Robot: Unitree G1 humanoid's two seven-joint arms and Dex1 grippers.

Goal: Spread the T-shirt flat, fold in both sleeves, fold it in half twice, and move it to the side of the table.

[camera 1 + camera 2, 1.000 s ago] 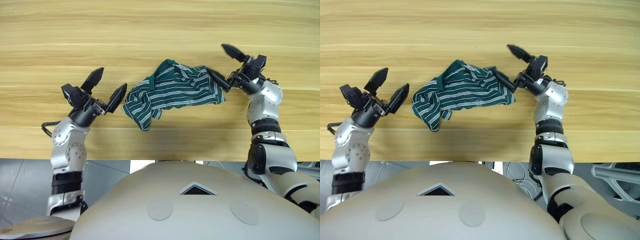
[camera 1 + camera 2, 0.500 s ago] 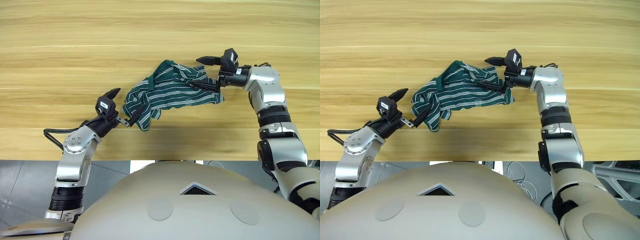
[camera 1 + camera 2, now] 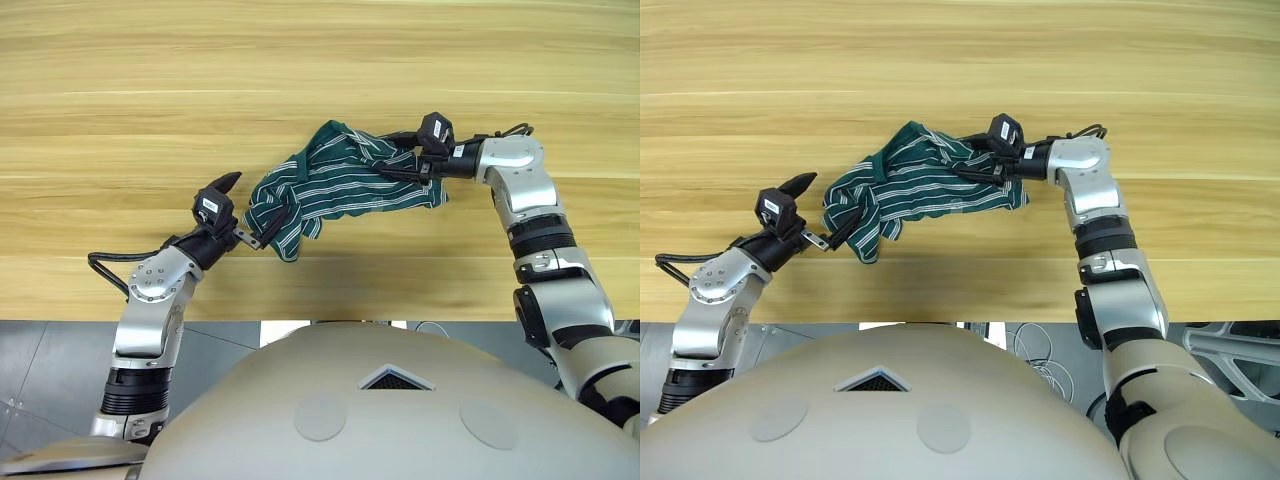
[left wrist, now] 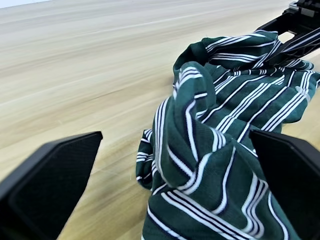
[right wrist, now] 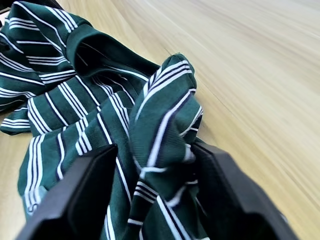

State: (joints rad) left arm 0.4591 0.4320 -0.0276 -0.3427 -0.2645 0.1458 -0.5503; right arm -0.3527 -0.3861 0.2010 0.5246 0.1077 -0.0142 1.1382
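Task is judged to be at the very start. Nothing has been spread, no sleeve has been folded in, no halving done, and no move to the side made. All four steps are left.

The T-shirt [image 3: 345, 185] is seen lying crumpled in a loose heap on the wooden table [image 3: 300, 60], around the middle of its width and on the robot's half, between the two arms. No flat panel can be picked out. Neither the sleeves nor the collar can be told apart with certainty in the bunched cloth.

The left gripper [image 3: 258, 205] is placed at the shirt's left lower corner. Its jaws are wide open, with a bunched edge of cloth lying between them and not yet pinched. In the left wrist view, wood is visible between one finger and the fabric.

The right gripper [image 3: 392, 153] is placed at the shirt's upper right edge. Its jaws are drawn in on either side of a raised fold and appear to be closed on it, with the fold filling the gap between the fingers [image 5: 85, 200].

Looks: dark green knit fabric, with thin white stripes in groups. It is soft and limp, heaped in rounded ridges with deep creases. One lobe is hanging down toward the near left, and the rest is bunched higher toward the right.
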